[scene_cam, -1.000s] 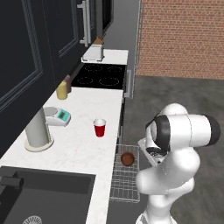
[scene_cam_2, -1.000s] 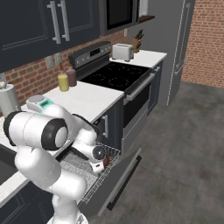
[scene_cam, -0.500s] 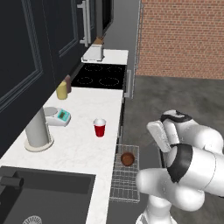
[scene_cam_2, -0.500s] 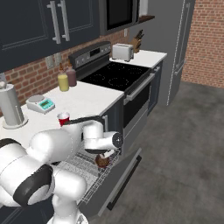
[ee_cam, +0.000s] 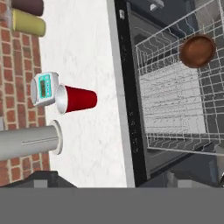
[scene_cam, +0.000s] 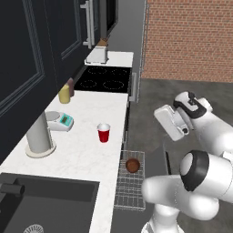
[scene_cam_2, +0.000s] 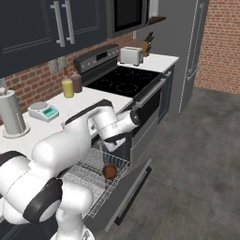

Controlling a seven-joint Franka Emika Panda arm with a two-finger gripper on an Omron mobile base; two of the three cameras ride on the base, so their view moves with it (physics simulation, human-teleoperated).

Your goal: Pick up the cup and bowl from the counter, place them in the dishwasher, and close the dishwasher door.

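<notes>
In the left base view the arm's hand hangs over the open dishwasher, but the claw itself is turned away, so whether it is wide or narrow cannot be told. The bowl, small, round and dark brown, sits below and to the left of the hand on the grey wire rack. The red cup stands upright on the white counter, farther left, well apart from the hand.

In the right base view the wrist hides the claw. The bowl rests on the rack just beneath it, above the lowered dishwasher door.

In the hand view the fingertips show at the bottom, wide apart. The cup, white inside, stands beside a small scale; the bowl lies in the rack.
</notes>
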